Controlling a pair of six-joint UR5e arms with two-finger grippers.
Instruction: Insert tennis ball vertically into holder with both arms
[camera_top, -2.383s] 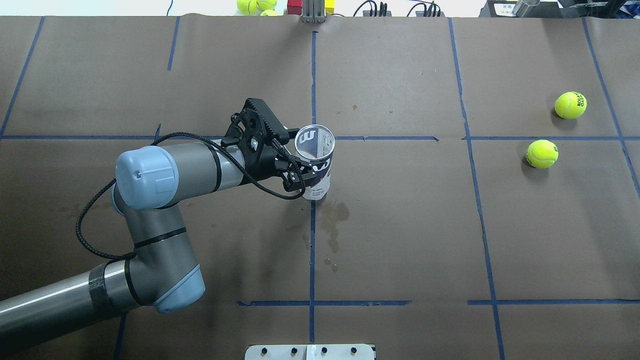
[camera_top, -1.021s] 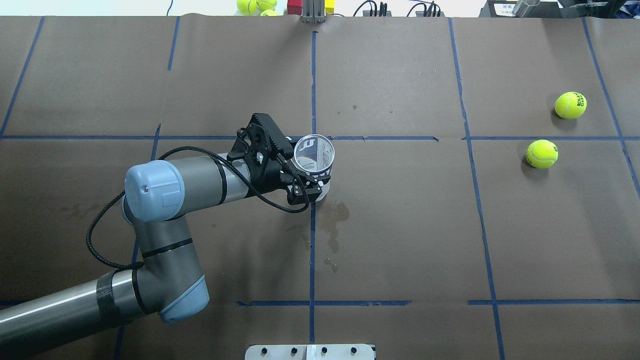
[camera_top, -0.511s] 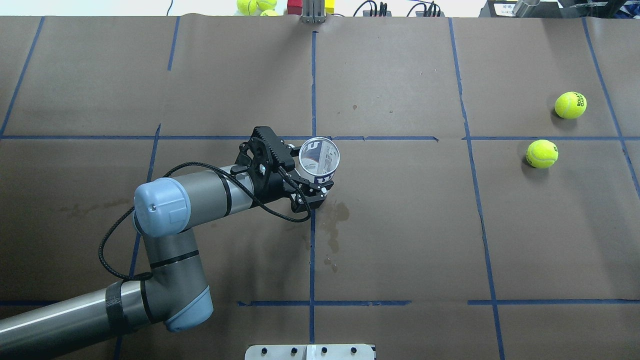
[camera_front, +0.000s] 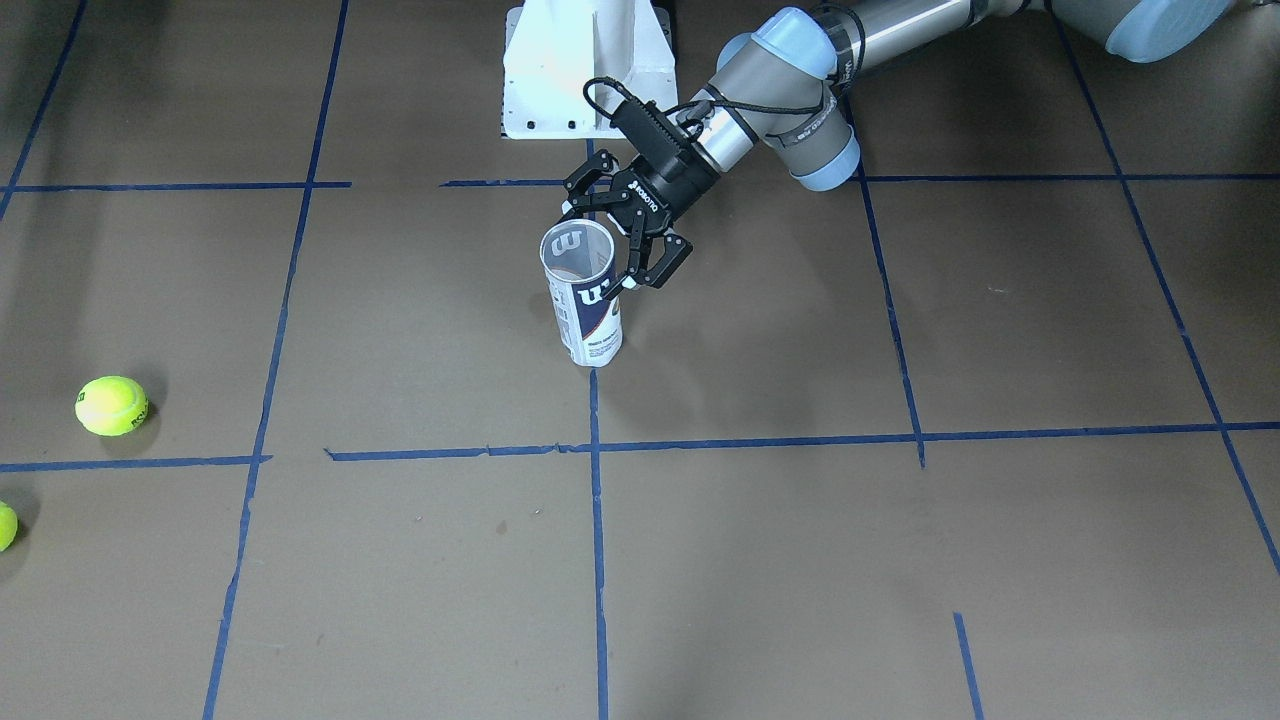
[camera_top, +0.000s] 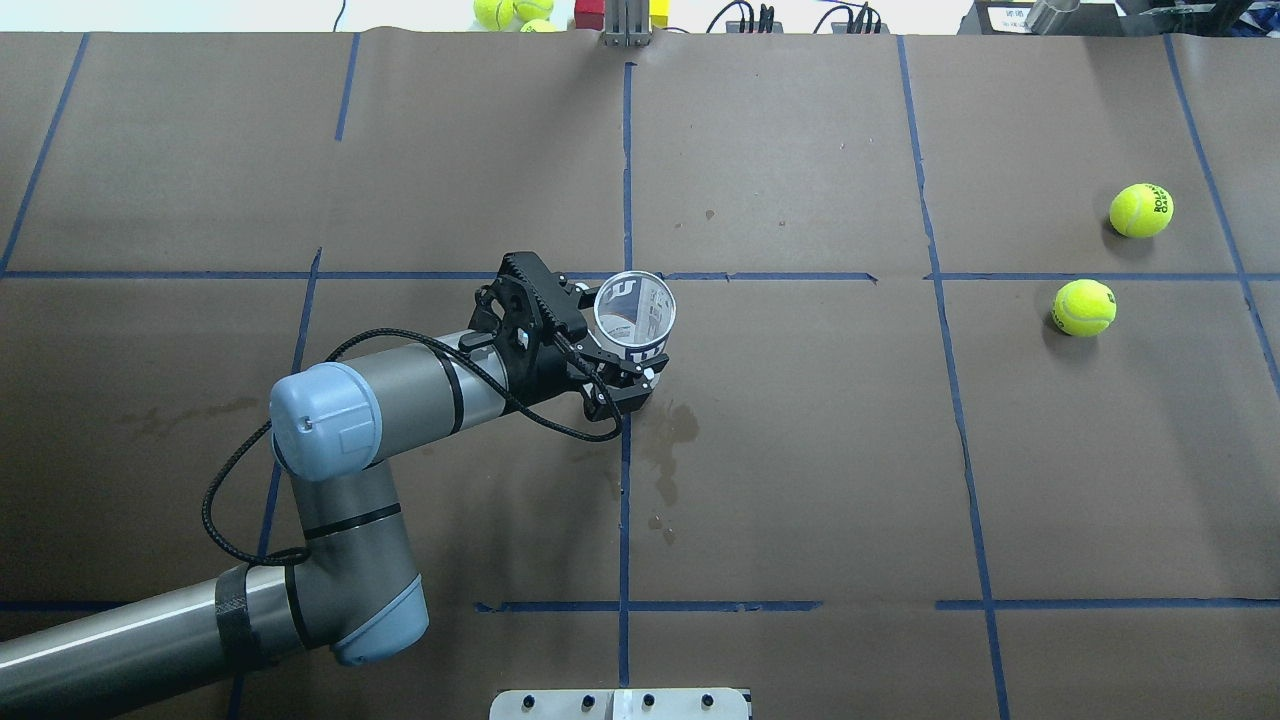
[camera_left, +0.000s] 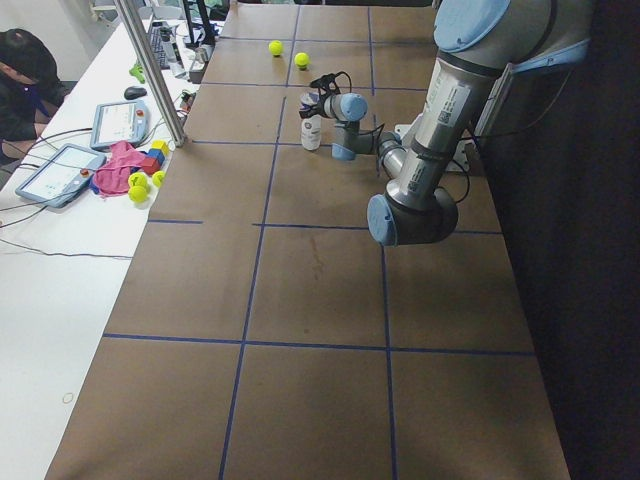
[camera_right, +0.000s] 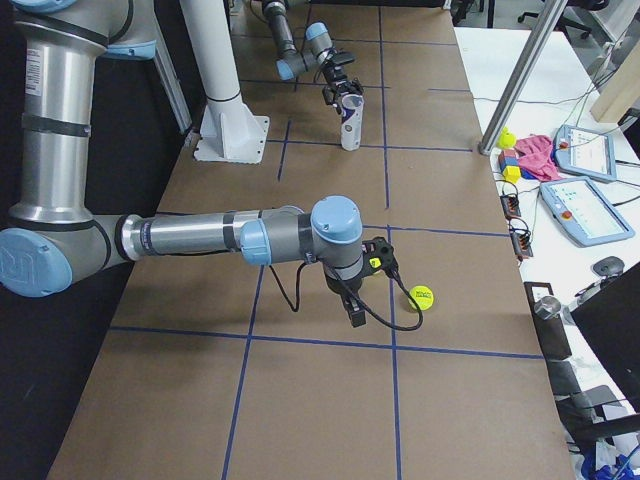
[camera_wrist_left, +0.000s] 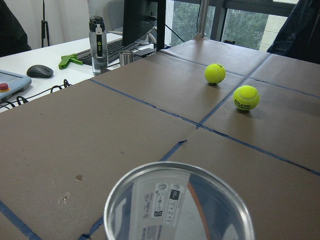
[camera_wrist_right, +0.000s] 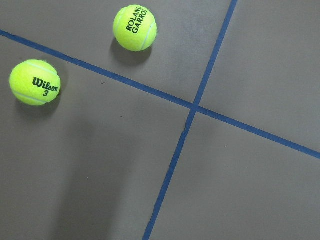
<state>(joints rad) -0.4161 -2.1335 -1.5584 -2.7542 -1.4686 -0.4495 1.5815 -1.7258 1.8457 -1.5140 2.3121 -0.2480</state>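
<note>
The left hand (camera_top: 610, 342) is open around the upper part of the holder (camera_top: 636, 322), one finger on each side of its wall, reaching in from about 8 o'clock in the overhead view. Over the last couple of seconds it has swung the holder from a clear lean, mouth tipped toward 12 o'clock, to nearly upright, and has carried it slightly toward 3 o'clock. We judge this leaves the holder about ready to take a ball from above. Its long axis now runs close to vertical, with the open mouth up and the closed end down, near the middle of the surface (camera_top: 800, 450). It probably stands on the surface, though we cannot be sure the base touches.

The near tennis ball (camera_top: 1083, 307) and the far tennis ball (camera_top: 1140, 210) lie well apart from the holder, toward 3 o'clock. The right hand (camera_right: 352, 305) hangs near them. Its fingers are apart.
</note>
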